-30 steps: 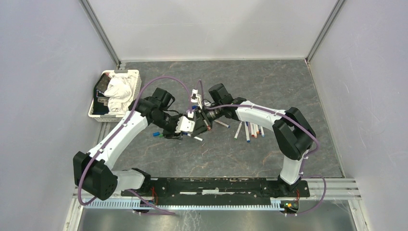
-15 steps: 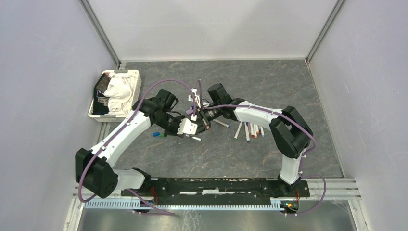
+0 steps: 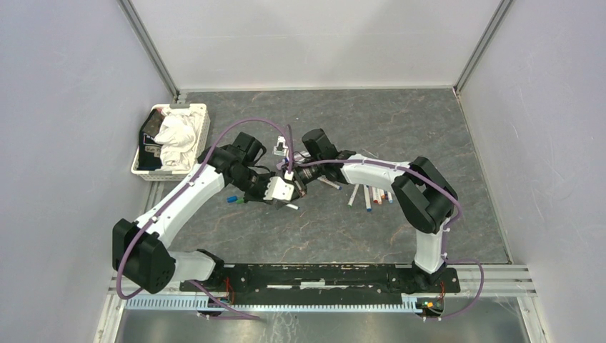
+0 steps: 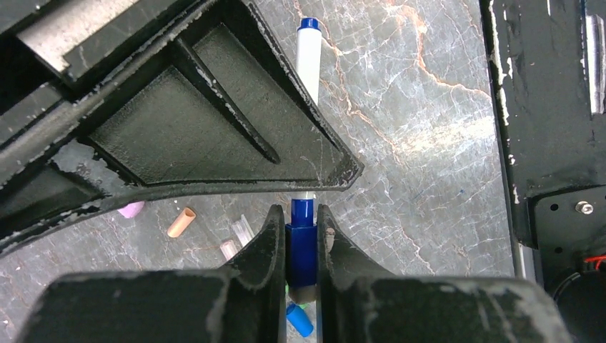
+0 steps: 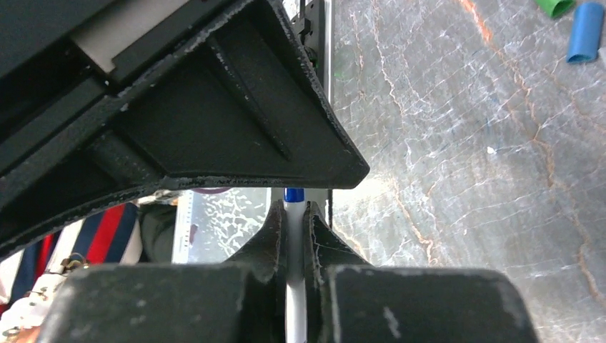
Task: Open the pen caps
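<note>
Right gripper is drawn leftward since before, apparently clamped on barrel; blue cap is clamped by left gripper; a straight pull-apart is needed for uncapping.

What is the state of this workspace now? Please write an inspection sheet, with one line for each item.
Surface: grey marbled table; no spill seen.
Job's things: blue cap still on its marker; an orange cap and a loose blue cap lie on the table; other markers lie under the right arm.
Clutter: white basket holding a cloth, at the far left.
Grippers: left gripper shut on the blue cap; right gripper shut on the marker's white barrel.
Cables: purple cables arch over both wrists, close to the grippers.
Surroundings: plain light walls; a person in striped clothing partly seen beyond the table's edge.
</note>
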### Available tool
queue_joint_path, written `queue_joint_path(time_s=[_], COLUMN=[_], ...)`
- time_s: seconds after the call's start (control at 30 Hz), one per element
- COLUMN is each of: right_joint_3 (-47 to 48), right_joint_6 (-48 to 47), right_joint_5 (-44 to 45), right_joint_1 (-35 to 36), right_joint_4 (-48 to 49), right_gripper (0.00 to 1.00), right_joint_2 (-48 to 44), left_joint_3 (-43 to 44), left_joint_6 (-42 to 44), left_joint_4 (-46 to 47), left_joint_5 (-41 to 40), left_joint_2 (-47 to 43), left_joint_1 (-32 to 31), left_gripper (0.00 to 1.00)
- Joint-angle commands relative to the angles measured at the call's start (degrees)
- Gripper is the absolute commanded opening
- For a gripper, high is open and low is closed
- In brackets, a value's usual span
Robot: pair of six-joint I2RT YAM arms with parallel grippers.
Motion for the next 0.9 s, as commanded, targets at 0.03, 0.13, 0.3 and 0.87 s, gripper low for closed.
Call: queue_joint_path(time_s=[0.03,0.13,0.3,0.87], right_joint_3=[-1.83,-5.79,-10.28,-17.27], right_joint_6=[-1.94,-3.09,-12.56,-1.31], right_joint_5=[0.41,0.83,3.36,49.54], right_joint_1=[-0.55,-1.90,-4.46,-14.40], right_joint_4=[-0.11,-0.35,-11.05,-9.66], right_gripper=[0.00,0.00,0.00,0.00], right_joint_2=[-1.28,-3.86,-7.28,-17.22], left_joint_3=[0.95,0.69,2.22,-4.73], left_joint_6=[-0.09,1.03,5.83,-3.64], left_joint_4=[1.69,1.97,1.50,20.35], left_joint_5=[-3.20,-7.31,-11.36,-9.94], left_joint_2=[0.04,0.54,2.43,14.06], left_joint_1=[-0.12,1.01,7.92,18.67], left_gripper=[0.02,0.02,0.02,0.04])
